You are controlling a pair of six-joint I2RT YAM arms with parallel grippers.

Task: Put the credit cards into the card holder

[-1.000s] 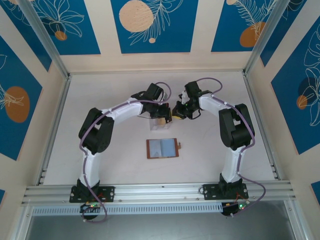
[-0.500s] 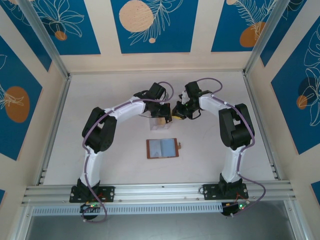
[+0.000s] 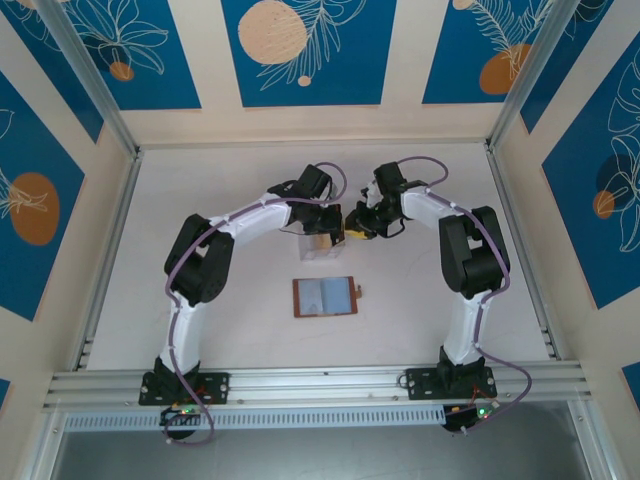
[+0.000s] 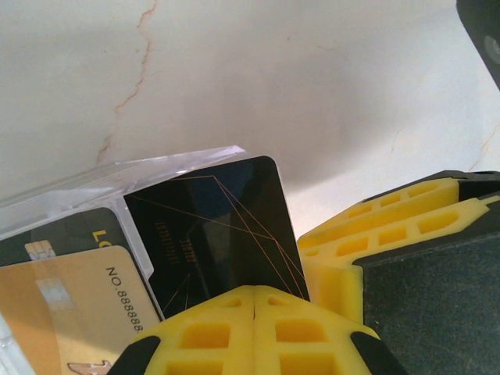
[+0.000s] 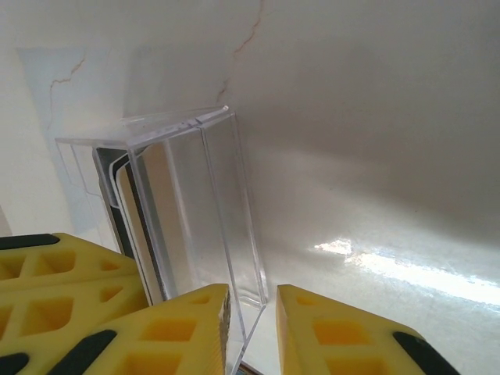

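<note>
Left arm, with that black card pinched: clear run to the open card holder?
Probably yes. The left gripper is shut on the black card, part out of the clear box; the card holder lies open on bare table nearby. Only the right gripper, astride the box wall, sits close.

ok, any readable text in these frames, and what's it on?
"NO.888888": on the gold card; the rest of the number is hidden behind the left gripper's yellow finger.
"Lo": yellow letters on the dark card behind the gold one, cut off by the gold card's edge.
Black card: rows of embossed digits, too faint to read.
</note>
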